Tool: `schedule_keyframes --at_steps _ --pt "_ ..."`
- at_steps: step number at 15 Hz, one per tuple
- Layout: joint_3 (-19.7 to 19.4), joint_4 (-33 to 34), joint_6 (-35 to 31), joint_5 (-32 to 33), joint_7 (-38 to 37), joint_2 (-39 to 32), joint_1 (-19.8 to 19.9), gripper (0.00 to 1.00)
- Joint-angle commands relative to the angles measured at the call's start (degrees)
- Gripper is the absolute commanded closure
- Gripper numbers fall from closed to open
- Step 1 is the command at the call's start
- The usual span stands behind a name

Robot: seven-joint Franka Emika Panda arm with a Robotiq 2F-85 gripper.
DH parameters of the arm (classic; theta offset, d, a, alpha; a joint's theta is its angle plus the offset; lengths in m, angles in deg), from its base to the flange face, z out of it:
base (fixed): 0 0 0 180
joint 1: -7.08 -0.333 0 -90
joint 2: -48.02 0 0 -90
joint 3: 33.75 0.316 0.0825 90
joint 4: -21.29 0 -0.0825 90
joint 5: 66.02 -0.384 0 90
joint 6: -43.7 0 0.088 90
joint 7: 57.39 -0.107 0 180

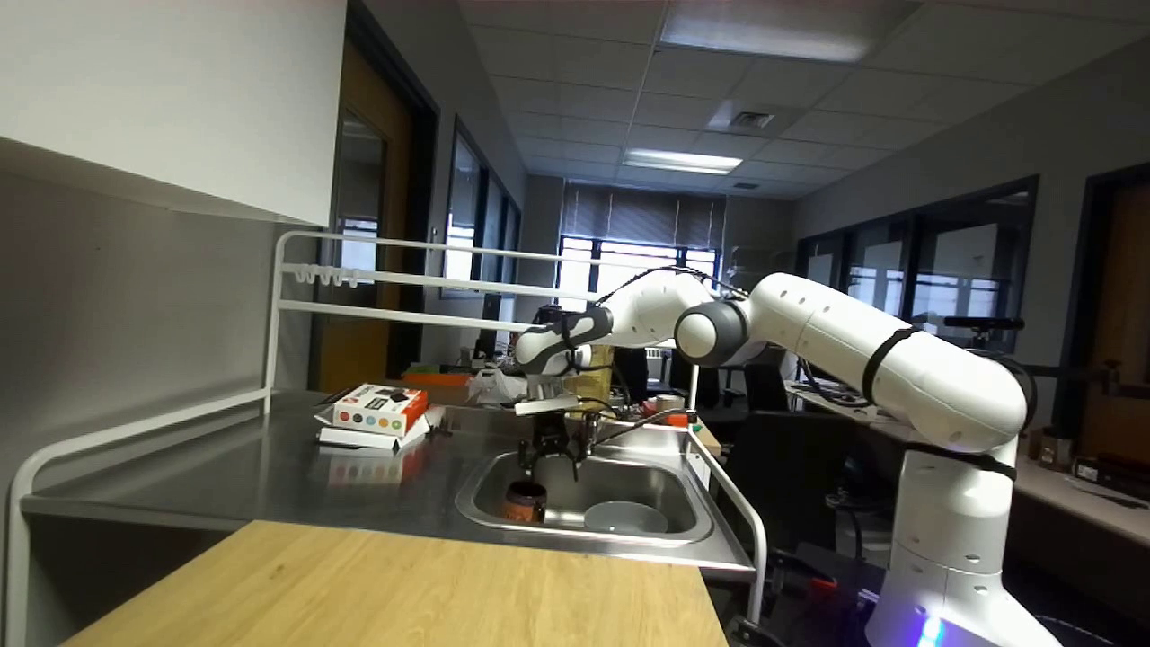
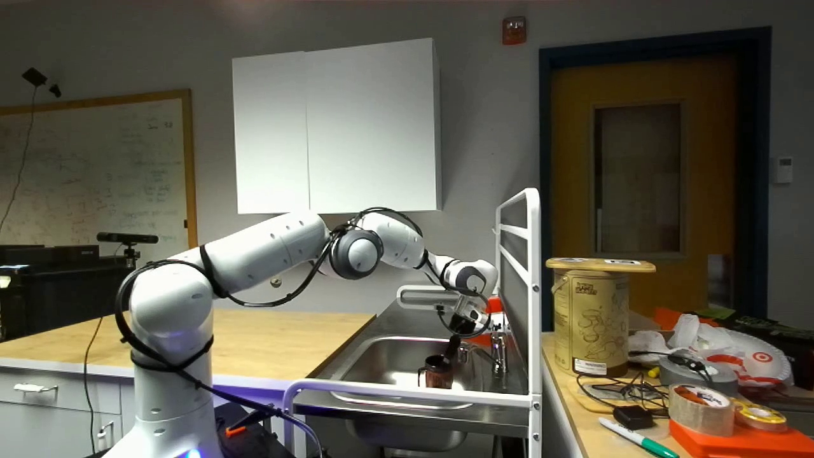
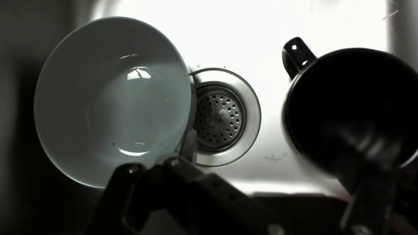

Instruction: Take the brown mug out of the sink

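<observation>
In an exterior view, the brown mug (image 1: pixel 525 504) lay in the sink (image 1: pixel 647 481), below the parted jaws, off-centre toward the left edge of the counter (image 1: pixel 252 485).

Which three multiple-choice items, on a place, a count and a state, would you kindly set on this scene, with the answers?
1. In the wrist view, where is the drain?
A) between the bowl and mug; B) right of the mug; C) inside the bowl
2. How many vessels does the wrist view show in the sink?
A) one; B) four; C) two
3. What state is the gripper in?
A) shut on the bowl; B) open; C) shut on the mug

1 A: it shows between them, partly hidden by the bowl.
2 C: only the bowl and mug appear.
3 B: its fingers stand well apart in the wrist view.
</observation>
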Motion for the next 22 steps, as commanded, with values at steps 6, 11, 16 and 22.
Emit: schedule_keyframes --at_steps 6,11,16,22 --pt "0.0 3.8 3.0 -0.5 -3.3 -1.3 -0.5 0.0" --pt "0.0 5.3 3.9 -0.5 -4.3 -3.0 -0.2 0.0" --pt "-0.2 6.9 3.4 0.1 -4.7 -4.9 -0.6 0.0" --pt "-0.8 11.0 3.9 1.2 -4.7 -7.4 -1.0 0.41"
